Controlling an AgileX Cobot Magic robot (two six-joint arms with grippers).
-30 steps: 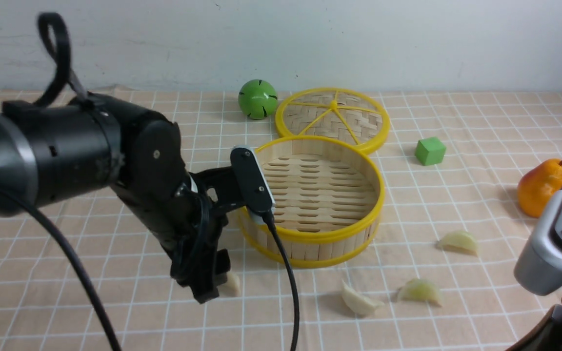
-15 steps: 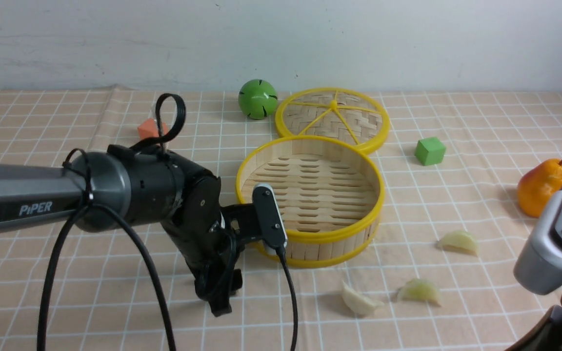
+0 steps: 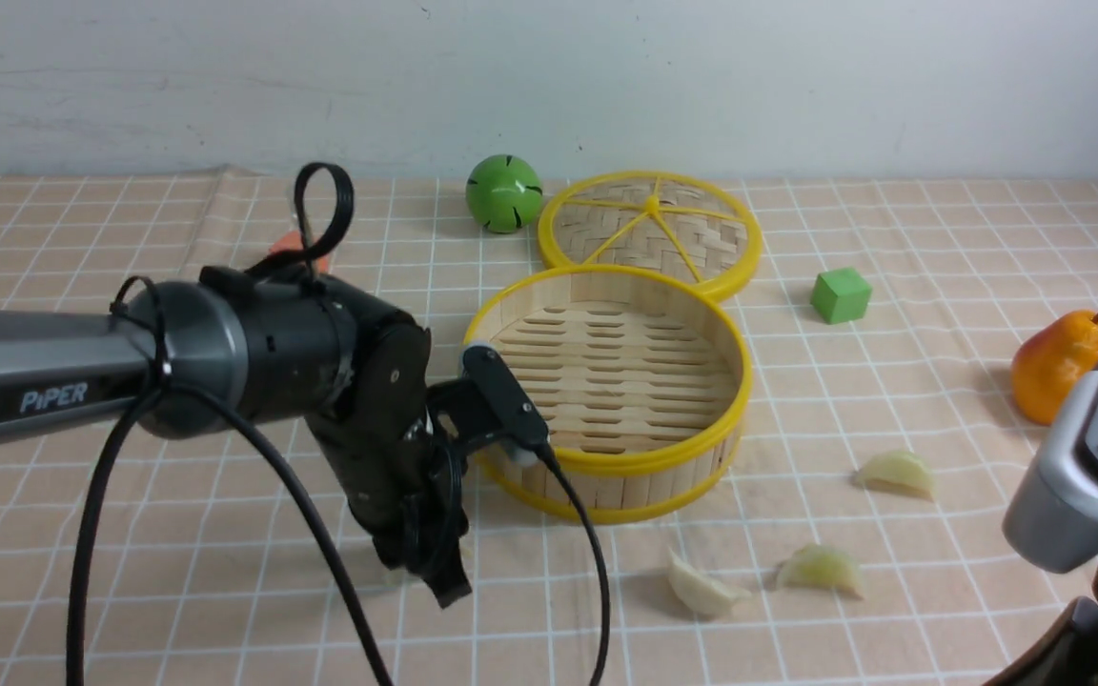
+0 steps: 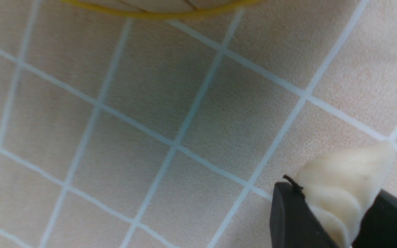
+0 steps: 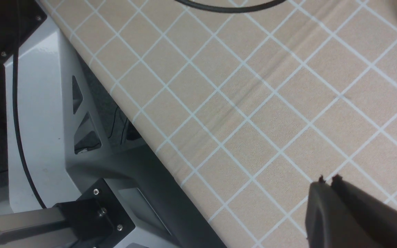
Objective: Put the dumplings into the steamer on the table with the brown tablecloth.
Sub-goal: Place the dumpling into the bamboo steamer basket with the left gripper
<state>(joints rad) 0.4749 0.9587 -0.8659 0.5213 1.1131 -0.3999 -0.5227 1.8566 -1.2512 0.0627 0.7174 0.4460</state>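
Note:
The steamer (image 3: 640, 464) stands on the brown tablecloth (image 3: 940, 400) in mid-table, its slatted floor bare. My left gripper (image 3: 439, 572) points down at the cloth just in front of the steamer's left side. In the left wrist view its two dark fingers (image 4: 288, 220) press on both sides of one cream dumpling (image 4: 343, 186) lying on the cloth, with the steamer's yellow rim (image 4: 157, 13) beyond. Three more dumplings (image 3: 701, 586) (image 3: 821, 570) (image 3: 897, 473) lie to the right of it. My right gripper (image 5: 327, 179) hovers shut and empty over the cloth near the table's front edge.
The steamer's flat woven lid (image 3: 649, 229) lies behind it, with a green ball (image 3: 503, 193) to its left. A green cube (image 3: 840, 294) and an orange pear (image 3: 1062, 354) sit at the right. An orange block (image 3: 287, 246) peeks out behind the left arm.
The left arm came down to the cloth and its fingers closed in on the dumpling by the steamer. The right arm has not moved.

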